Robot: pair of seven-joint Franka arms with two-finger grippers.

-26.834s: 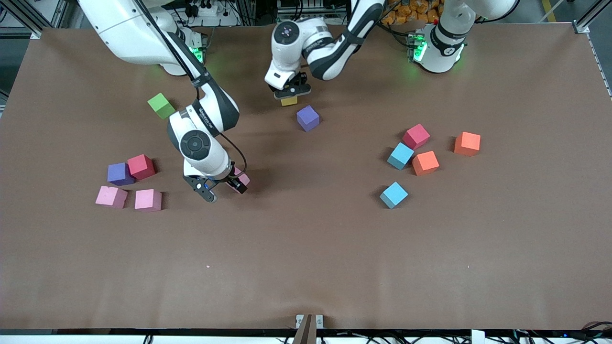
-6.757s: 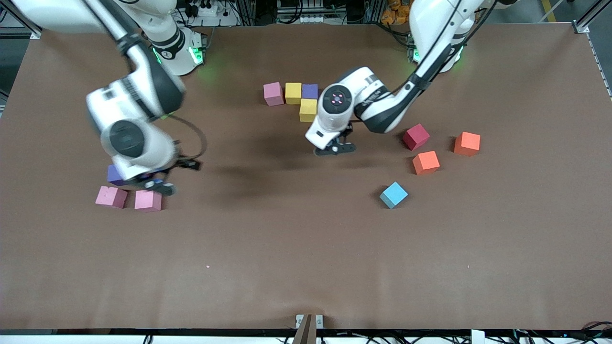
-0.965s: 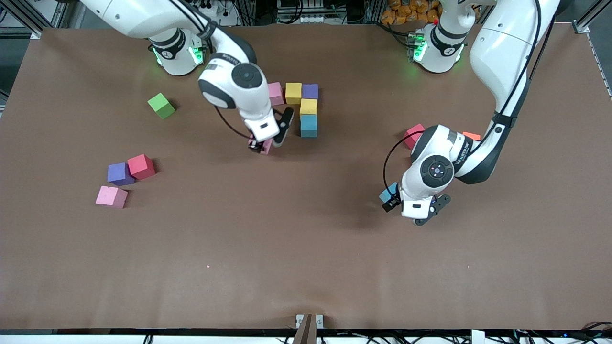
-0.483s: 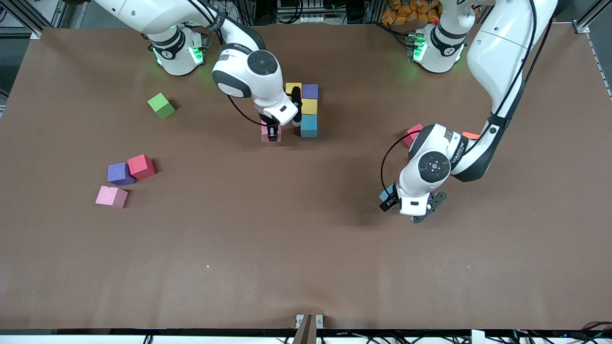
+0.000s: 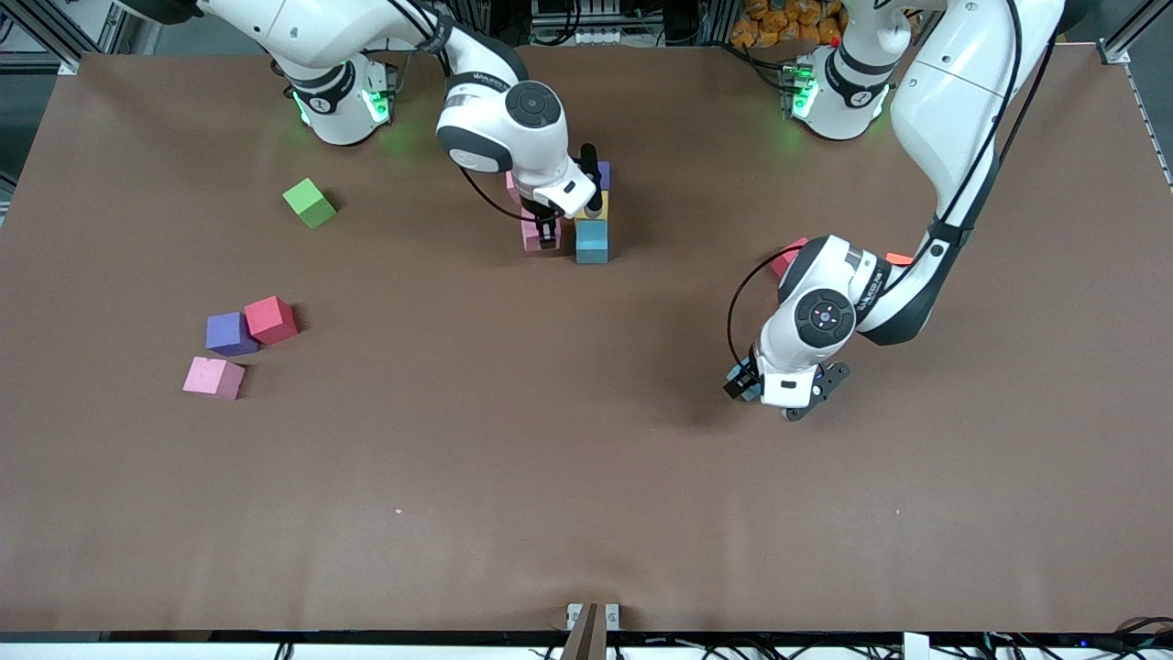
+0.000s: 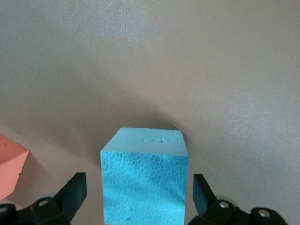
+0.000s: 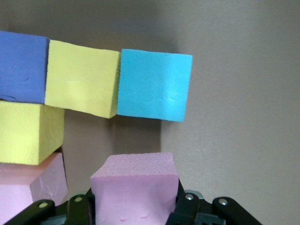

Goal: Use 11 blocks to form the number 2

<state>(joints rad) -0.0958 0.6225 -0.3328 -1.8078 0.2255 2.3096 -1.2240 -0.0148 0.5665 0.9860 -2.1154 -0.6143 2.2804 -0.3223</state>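
Brown matting covers the table [image 5: 586,513], and the number 2 [image 5: 586,206] is being built near the robots' bases, at the middle of the table's length. 5 cubes of it are laid: a pink one, a yellow one and a purple one in the row nearest the bases, then a second yellow cube [image 7: 82,83] and a light blue cube [image 5: 592,241] running down toward the front camera.

A pink cube [image 7: 135,191] is clamped between the fingers of the right gripper [image 5: 547,229] and is held low just beside the light blue cube, toward the right arm's end, probably so that the digit's middle row can be continued.

Toward the left arm's end, the left gripper [image 5: 774,396] is lowered around a second light blue cube [image 6: 144,174], with its fingers apart and a gap on each side, evidently so that it can be grasped next.

1 green cube [image 5: 309,203] and 3 loose cubes, purple, red and pink, lie toward the right arm's end.
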